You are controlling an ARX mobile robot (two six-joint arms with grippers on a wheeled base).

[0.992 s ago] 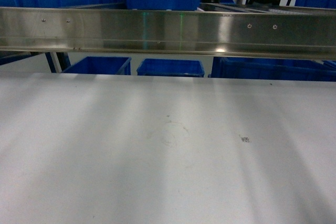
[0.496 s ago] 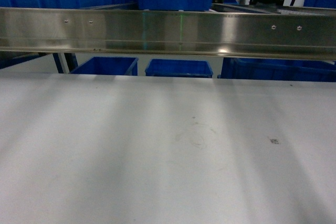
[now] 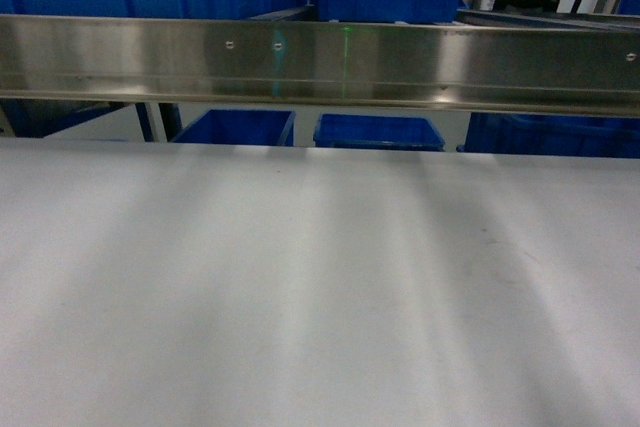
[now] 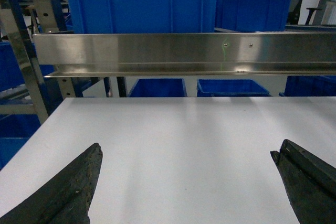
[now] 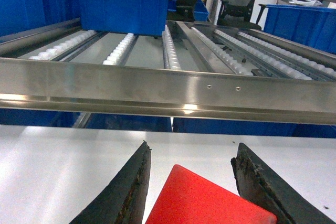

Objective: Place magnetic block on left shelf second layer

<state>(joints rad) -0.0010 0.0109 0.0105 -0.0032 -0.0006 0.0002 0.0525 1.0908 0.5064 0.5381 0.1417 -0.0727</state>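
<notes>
The right pincer (image 5: 191, 182) holds the red block (image 5: 207, 198) over the bench (image 3: 320, 287); the left pincer (image 4: 186, 182) gapes wide. Carrying step: next, reach the left shelf's second layer.

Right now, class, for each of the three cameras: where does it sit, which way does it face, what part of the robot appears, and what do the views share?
Head: rides on the robot, slanting down over the white tabletop toward the steel rail; no arm shows.
Left wrist: low over the tabletop, facing the rail; the open left end effector frames it.
Right wrist: higher, facing the roller rails and a blue bin; the right end effector holds the red magnetic block.
Shared: rail, tabletop, blue bins.
</notes>
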